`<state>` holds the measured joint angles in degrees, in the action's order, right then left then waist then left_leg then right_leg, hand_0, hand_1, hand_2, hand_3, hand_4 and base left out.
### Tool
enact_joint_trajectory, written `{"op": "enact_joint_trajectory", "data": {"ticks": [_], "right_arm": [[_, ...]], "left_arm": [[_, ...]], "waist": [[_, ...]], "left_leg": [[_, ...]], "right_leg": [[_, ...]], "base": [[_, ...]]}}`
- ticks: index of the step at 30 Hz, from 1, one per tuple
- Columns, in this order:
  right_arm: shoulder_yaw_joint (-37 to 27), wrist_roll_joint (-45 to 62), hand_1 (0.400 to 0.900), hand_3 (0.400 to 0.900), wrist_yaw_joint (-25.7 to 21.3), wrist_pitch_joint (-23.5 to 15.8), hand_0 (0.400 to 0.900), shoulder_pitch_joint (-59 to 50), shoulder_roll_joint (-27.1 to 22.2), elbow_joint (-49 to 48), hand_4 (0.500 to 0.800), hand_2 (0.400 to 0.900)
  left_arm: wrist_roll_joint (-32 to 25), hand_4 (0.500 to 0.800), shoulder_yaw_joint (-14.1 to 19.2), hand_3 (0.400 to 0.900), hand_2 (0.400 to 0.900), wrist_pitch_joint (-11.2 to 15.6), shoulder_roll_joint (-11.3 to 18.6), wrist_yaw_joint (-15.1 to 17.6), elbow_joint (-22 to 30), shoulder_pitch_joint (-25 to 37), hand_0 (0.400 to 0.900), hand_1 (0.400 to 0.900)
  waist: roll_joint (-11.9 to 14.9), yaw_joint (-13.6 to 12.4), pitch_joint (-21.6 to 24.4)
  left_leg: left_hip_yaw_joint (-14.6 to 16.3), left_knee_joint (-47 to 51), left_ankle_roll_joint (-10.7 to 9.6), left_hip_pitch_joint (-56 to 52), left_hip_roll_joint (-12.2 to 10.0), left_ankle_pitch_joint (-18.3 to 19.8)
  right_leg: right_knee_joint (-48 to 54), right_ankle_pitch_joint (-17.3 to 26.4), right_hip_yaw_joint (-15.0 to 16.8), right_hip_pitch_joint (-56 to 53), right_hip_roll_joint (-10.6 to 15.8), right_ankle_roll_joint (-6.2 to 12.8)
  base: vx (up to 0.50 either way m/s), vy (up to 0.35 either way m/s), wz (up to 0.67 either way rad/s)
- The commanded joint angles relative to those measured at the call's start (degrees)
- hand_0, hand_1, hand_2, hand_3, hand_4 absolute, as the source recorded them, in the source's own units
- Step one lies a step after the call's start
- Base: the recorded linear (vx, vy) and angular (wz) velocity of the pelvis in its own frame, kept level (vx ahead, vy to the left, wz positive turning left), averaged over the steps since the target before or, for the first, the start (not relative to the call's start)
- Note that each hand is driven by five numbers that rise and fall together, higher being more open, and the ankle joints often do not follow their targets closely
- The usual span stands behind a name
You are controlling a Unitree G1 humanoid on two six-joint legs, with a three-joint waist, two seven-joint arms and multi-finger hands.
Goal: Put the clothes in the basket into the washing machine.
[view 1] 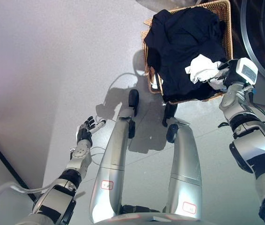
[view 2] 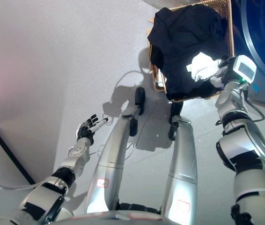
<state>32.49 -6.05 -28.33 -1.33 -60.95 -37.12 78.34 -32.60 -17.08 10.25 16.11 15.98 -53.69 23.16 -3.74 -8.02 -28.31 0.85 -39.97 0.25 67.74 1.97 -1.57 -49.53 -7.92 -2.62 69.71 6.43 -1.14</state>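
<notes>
The right hand [view 1: 220, 78] is reaching into the wicker basket [view 1: 227, 29], fingers closing on a white garment [view 1: 202, 68] lying atop the dark clothes [view 1: 184, 42]; the washing machine [view 1: 263, 37] is standing just beside the basket, while the left hand [view 1: 86, 129] is hanging low over the floor [view 1: 53, 70], fingers loosely spread, holding nothing

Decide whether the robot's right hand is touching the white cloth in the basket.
Touching. In the left eye view the right hand lies against the white cloth on the dark clothes in the basket; no gap shows.
</notes>
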Motion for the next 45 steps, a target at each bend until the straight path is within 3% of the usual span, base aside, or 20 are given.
{"op": "enact_joint_trajectory", "data": {"ticks": [1,5,10,13,15,21,26,31,32,38,45], "right_arm": [[-0.26,1.16,0.400,0.400,-2.59,-0.81,0.400,5.42,-3.67,-3.32,0.500,0.400],[-7.20,10.51,0.400,0.400,-3.57,-5.25,0.400,9.04,-6.52,-14.64,0.500,0.400],[-25.02,35.29,0.400,0.400,-2.81,-14.81,0.400,16.21,-4.71,-26.48,0.500,0.400],[-34.36,51.99,0.400,0.400,-2.01,-21.46,0.400,16.45,-0.94,-25.48,0.500,0.400],[-37.02,59.25,0.400,0.400,-1.14,-23.27,0.400,14.49,-0.13,-23.55,0.500,0.400],[-40.48,75.22,0.400,0.400,0.60,-23.79,0.400,3.94,-2.07,-14.74,0.500,0.400],[-36.85,77.57,0.400,0.400,2.63,-20.09,0.400,-3.95,-6.61,-8.95,0.500,0.400],[-34.00,76.76,0.400,0.400,1.45,-19.75,0.400,-9.55,-10.37,-6.51,0.500,0.400],[-33.84,76.41,0.900,0.900,0.69,-20.41,0.900,-10.15,-10.74,-6.63,0.800,0.900],[-32.46,69.82,0.900,0.900,-5.39,-22.63,0.900,-12.01,-11.79,-9.46,0.800,0.900],[-31.41,68.85,0.900,0.900,-4.92,-23.12,0.900,-12.58,-11.88,-10.42,0.800,0.900]], "left_arm": [[-0.48,0.800,-0.28,0.900,0.900,2.06,1.53,2.88,-2.48,-2.61,0.900,0.900],[-0.75,0.800,1.60,0.900,0.900,2.31,2.28,3.60,-1.44,-4.22,0.900,0.900],[-2.50,0.800,4.17,0.900,0.900,1.30,1.75,3.81,-3.57,-5.24,0.900,0.900],[-3.68,0.800,4.86,0.900,0.900,0.59,1.46,3.81,-5.53,-4.71,0.900,0.900],[-4.23,0.800,5.19,0.900,0.900,0.11,1.64,3.69,-6.67,-4.34,0.900,0.900],[-4.87,0.800,3.92,0.900,0.900,-1.24,1.73,2.96,-7.40,-4.92,0.900,0.900],[-4.98,0.800,2.25,0.900,0.900,-1.66,1.31,2.02,-6.27,-5.94,0.900,0.900],[-4.85,0.800,1.16,0.900,0.900,-1.49,0.64,1.89,-5.41,-6.52,0.900,0.900],[-4.83,0.800,1.00,0.900,0.900,-1.44,0.51,2.00,-5.20,-6.62,0.900,0.900],[-4.27,0.800,0.19,0.900,0.900,-1.13,-0.50,3.06,-4.18,-7.58,0.900,0.900],[-4.12,0.800,0.04,0.900,0.900,-0.74,-0.85,3.44,-4.50,-7.36,0.900,0.900]], "waist": [[-0.90,2.58,3.28],[0.66,4.01,3.60],[2.02,6.20,4.27],[1.94,6.58,4.57],[1.66,6.51,4.82],[0.40,5.09,6.36],[-1.14,3.39,7.08],[-2.62,2.38,7.57],[-2.91,2.21,7.72],[-4.23,1.80,8.32],[-4.47,1.93,8.97]], "left_leg": [[-0.23,0.32,-0.73,-0.90,2.17,5.88],[-0.46,2.68,-0.85,-3.54,1.81,5.66],[-0.74,4.99,-1.19,-5.80,1.48,5.51],[-0.98,6.02,-1.37,-7.10,1.26,5.60],[-0.98,6.18,-1.46,-7.80,1.16,5.82],[-0.62,5.53,-1.44,-8.02,0.99,6.35],[0.08,5.27,-1.43,-8.39,1.07,6.54],[0.83,5.91,-1.51,-8.78,1.17,6.24],[0.97,5.97,-1.47,-8.75,1.23,6.25],[1.35,6.01,-1.45,-8.35,1.53,6.18],[1.32,6.36,-1.43,-8.31,1.81,6.15]], "right_leg": [[3.13,-0.97,-0.87,-1.63,-1.40,2.82],[5.45,-0.64,-0.75,-4.35,-1.80,3.04],[7.91,-0.40,-0.46,-6.68,-2.30,3.32],[9.17,-0.54,-0.38,-7.96,-2.43,3.32],[9.44,-0.78,-0.20,-8.65,-2.61,3.22],[8.68,-1.29,0.36,-8.51,-2.65,3.01],[7.58,-1.53,1.07,-8.14,-2.28,3.08],[6.87,-1.89,1.52,-7.70,-1.85,3.15],[6.67,-2.02,1.62,-7.54,-1.73,3.15],[5.58,-2.50,1.79,-6.56,-1.17,3.14],[4.93,-2.79,2.01,-6.06,-1.02,3.08]], "base": [[0.00,0.016,-0.07],[0.01,0.019,-0.10],[0.02,0.015,-0.09],[0.02,0.001,-0.06],[0.01,-0.008,-0.02],[0.03,-0.028,-0.03],[0.05,-0.041,0.00],[0.06,-0.041,0.03],[0.07,-0.037,0.04],[0.06,-0.034,0.06],[0.02,-0.014,0.02]]}}
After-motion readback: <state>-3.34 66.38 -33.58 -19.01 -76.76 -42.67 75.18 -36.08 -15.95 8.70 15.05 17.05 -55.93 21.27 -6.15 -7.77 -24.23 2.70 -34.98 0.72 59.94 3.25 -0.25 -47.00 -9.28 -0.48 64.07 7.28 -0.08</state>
